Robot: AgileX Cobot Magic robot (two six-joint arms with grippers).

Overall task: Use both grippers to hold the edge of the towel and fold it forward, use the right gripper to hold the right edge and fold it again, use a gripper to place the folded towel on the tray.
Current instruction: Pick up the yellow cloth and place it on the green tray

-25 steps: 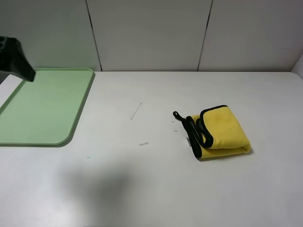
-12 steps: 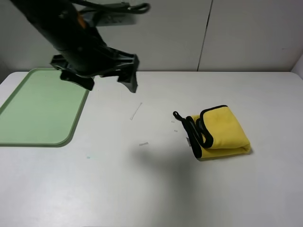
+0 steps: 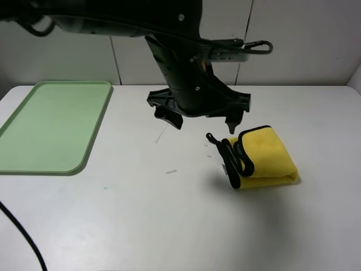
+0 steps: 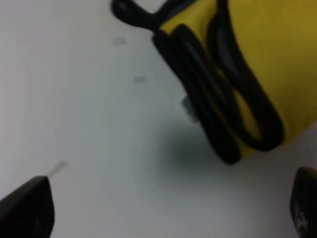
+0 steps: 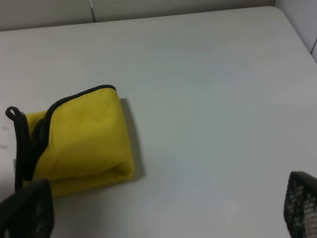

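The yellow towel (image 3: 264,158) with black trim lies folded on the white table, right of centre. It also shows in the left wrist view (image 4: 262,54) and the right wrist view (image 5: 81,141). My left gripper (image 3: 202,124) reaches across the middle and hangs open above the table, just left of and behind the towel's black-edged side; its open tips frame the left wrist view (image 4: 163,208). My right gripper (image 5: 163,206) is open and empty, with the towel lying off towards one fingertip; it is out of the exterior view. The green tray (image 3: 34,164) lies at the far left.
Small pale scraps (image 3: 162,132) lie on the table between tray and towel. A black cable (image 3: 22,237) hangs at the front left. Grey wall panels (image 3: 293,39) stand behind the table.
My left arm has swept from over the tray rightward across the table to beside the towel. The towel has not moved.
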